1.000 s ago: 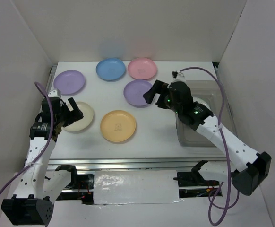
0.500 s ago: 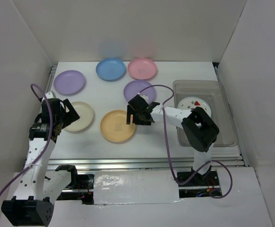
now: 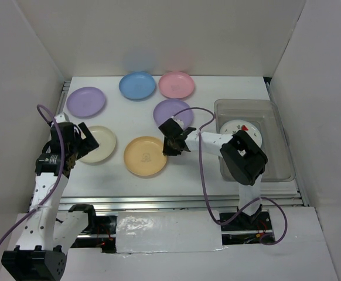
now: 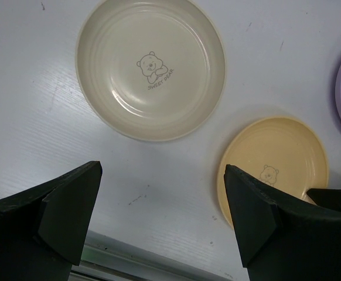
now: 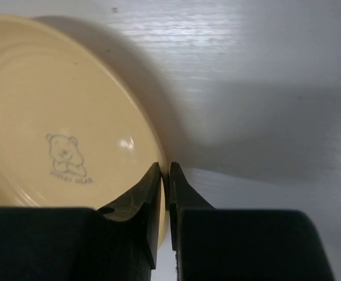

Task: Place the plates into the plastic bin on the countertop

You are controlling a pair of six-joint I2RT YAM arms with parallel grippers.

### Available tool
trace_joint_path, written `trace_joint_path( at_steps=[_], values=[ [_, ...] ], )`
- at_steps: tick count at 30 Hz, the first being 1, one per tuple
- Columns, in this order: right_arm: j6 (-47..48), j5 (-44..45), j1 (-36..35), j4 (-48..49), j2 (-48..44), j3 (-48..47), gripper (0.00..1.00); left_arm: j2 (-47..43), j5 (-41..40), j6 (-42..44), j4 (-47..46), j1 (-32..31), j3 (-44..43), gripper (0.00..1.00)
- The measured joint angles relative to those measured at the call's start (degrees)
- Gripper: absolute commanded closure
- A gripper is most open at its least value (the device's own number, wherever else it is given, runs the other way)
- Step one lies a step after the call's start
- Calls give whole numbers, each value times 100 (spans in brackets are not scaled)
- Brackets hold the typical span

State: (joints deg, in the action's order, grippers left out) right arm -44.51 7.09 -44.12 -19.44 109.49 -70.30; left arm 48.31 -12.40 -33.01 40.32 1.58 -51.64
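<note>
treat this as the lift of the yellow-orange round shallow plastic plate (image 5: 59,117), with the right gripper (image 5: 164,171) closed down to a sliver, apparently clamped on the thin rim, the rest of the dish spreading away to 1 side of the fingers and lying flat on the matte white countertop (image 5: 264,70). judge the bite as shallow and test it before trusting it: raise slowly, tipping the pinched edge up first, peeling the far side off the surface rather than dragging it. watch for the rim sliding out from between the pads, and re-grip deeper at any sign of slip. swing wide of the purple round plastic plate (image 3: 164,108) just beside the fingers. carry high enough to clear the wall of the translucent greyish rectangular plastic bin (image 3: 280,155), well apart from the fingers and behind them, on the side away from the pinched plate. lower over the white round plate with red fruit pattern (image 3: 245,129) already lying inside, level out, and release only when low, avoiding a clatter or a bounce. leave the left gripper (image 4: 163,218) alone, fingers wide apart and holding nothing, the cream round plastic plate (image 4: 151,67) lying just beyond its fingertips, untouched. count 6 plates left on the countertop and 1 in the bin.
</note>
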Motion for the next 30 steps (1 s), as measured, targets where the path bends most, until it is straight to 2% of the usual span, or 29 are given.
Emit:
trace_joint_path(
  at_steps=[1,8,12,14,17,21,26,30],
  values=[
    [-11,-28,0,33,0,9,100,-4,17,0,0,0,0,1],
    [-116,26,-101,131,-470,229,100,-39,66,2,0,0,0,1],
    [-92,160,-57,-337,-1681,494,100,-146,61,0,0,0,0,1],
    [-90,212,271,-498,-2476,527,100,-208,63,0,-2,0,0,1],
    [-111,299,1453,-420,-3648,778,100,-240,72,2,-4,0,0,1],
    [-155,476,3742,-389,-4719,1600,100,-201,142,7,-7,-2,0,1],
    [-116,188,5499,-527,-4640,2323,100,-140,289,31,-28,-4,0,1],
    [-79,-166,6170,-501,-4183,2472,100,-79,422,133,-96,-48,0,1]
  ],
)
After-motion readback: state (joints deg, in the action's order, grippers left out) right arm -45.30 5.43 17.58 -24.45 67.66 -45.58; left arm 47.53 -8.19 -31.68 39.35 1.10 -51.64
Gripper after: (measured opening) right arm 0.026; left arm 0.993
